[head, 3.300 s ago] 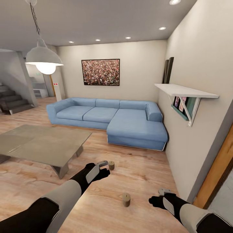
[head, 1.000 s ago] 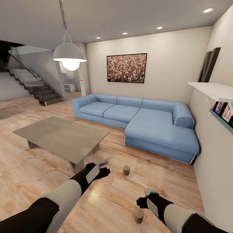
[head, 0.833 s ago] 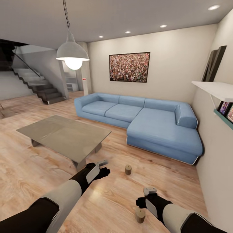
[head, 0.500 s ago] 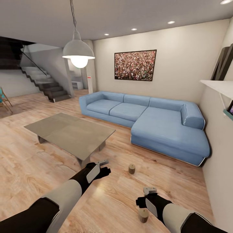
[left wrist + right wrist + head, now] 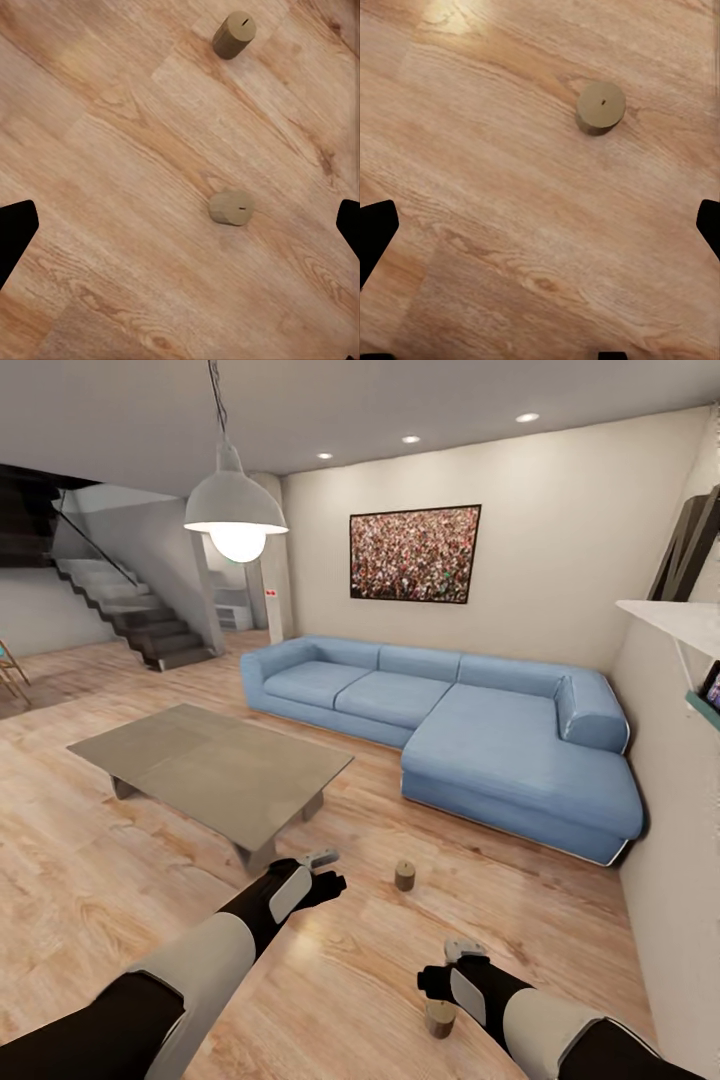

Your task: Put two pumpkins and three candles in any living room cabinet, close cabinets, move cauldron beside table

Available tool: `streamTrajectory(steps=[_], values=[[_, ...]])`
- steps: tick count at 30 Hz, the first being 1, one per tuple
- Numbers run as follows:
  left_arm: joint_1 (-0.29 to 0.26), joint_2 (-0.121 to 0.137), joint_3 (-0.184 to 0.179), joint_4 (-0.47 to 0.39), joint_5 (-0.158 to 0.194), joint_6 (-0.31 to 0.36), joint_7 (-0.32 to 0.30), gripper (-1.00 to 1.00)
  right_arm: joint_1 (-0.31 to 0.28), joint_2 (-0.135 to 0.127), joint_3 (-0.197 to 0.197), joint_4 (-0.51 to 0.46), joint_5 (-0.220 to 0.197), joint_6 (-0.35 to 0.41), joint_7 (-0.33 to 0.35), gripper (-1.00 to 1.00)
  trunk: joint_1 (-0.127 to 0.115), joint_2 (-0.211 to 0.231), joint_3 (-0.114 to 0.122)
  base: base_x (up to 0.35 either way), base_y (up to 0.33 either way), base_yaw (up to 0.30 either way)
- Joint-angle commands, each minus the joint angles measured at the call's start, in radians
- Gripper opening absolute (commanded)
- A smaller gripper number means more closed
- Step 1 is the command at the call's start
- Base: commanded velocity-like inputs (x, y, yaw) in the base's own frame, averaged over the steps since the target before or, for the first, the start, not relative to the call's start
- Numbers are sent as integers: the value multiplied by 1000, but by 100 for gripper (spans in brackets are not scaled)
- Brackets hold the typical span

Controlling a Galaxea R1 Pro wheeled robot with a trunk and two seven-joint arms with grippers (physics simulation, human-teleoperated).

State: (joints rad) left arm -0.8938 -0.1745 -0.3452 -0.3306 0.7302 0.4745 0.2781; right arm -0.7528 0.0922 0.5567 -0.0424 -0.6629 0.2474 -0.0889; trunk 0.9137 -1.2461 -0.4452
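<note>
Pale wood floor [image 5: 90,880] lies open around the blue sofa [image 5: 450,730] at 1 o'clock and the grey-beige surface [image 5: 210,760] at 10 o'clock. One candle [image 5: 405,876] stands free ahead. Another candle [image 5: 439,1019] is half hidden by the right gripper [image 5: 455,950]. Left gripper [image 5: 322,857] hangs over bare floor; both have spread fingers.

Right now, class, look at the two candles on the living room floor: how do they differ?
The far candle stands in open floor ahead of the left gripper; the near candle is partly hidden behind the right gripper. The far one sits nearer the sofa. Both are short, tan cylinders standing upright on wooden floor.
</note>
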Motion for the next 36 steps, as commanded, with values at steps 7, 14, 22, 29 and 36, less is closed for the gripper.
streamTrajectory(steps=[7, 14, 22, 29, 36], values=[[0, 1, -7, -1, 12, 4, 8, 100, 0, 0, 6, -2, -10, 1, -9, 100, 0, -1, -2, 0, 0, -25], [0, 1, -7, -1, 11, 2, -13, 100, 0, 1, 13, -1, -7, 6, -13, 100, 0, -1, -8, 0, 0, 50], [0, 2, -8, -3, 11, -1, -14, 100, 0, 1, 10, -1, -7, 7, -15, 100, 0, -1, -19, 0, 0, 94], [0, 1, -7, -54, 12, 0, -18, 100, 0, -1, 6, -1, -8, 9, -15, 100, 0, -1, -30, 0, 0, 95], [0, 0, -8, -121, 14, 7, -16, 100, -2, -11, 5, -1, -8, 22, -12, 100, 0, -1, -41, 0, 0, 95]])
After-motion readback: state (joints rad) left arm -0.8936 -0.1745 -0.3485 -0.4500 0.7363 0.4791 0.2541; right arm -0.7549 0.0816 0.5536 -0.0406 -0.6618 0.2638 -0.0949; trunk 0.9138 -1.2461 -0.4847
